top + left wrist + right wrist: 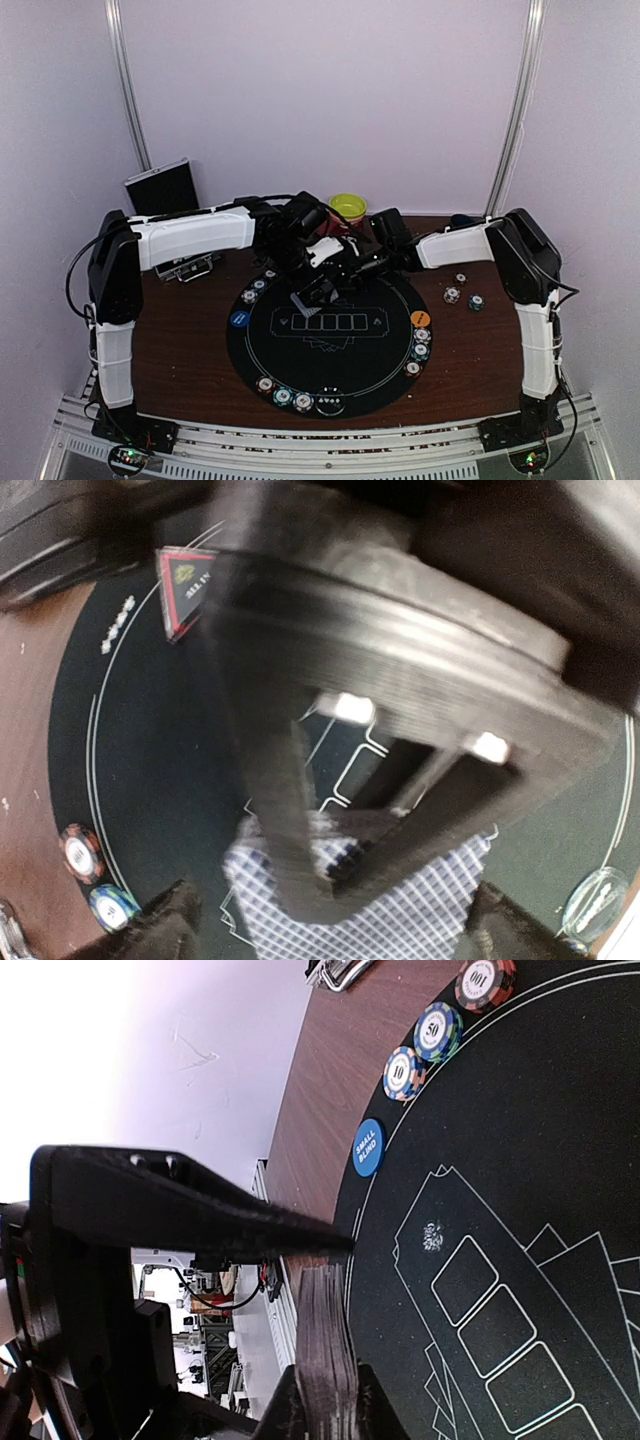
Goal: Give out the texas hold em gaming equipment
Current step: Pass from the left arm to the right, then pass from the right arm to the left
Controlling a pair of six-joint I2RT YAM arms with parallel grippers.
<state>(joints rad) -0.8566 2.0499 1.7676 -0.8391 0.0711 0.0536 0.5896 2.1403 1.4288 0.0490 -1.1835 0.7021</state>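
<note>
Right gripper (335, 1335) is clamped on a deck of cards (325, 1360). The deck is seen edge-on in the right wrist view, with the upper finger (220, 1210) meeting the deck's end. The lower finger is mostly out of frame.

Left gripper (340, 922) is spread wide, with fingertips (170, 920) far apart at the bottom corners of the left wrist view, holding nothing. The blue-checked card back shows between them, under the right gripper's black frame.

Both grippers meet over the far-centre part of the round black mat (340, 365), just above the printed row of card boxes (330, 322).

Around the mat:
- Far-left rim: chips marked 100 (485, 980), 50 (438, 1030) and 10 (405, 1072) lie in a line.
- Left rim: the blue button disc (368, 1147), reading SMALL BLIND, sits just nearer than those chips.
- Right rim: the orange button disc (420, 318), with a run of three chips (420, 350) just near of it.
- Near-left rim: three more chips (283, 397), with a pale disc (330, 405) beside them.
- Off the mat to the right: three loose chips (462, 293) on the brown table (190, 350).
- Far edge, behind the grippers: a yellow-green bowl (348, 207).
</note>
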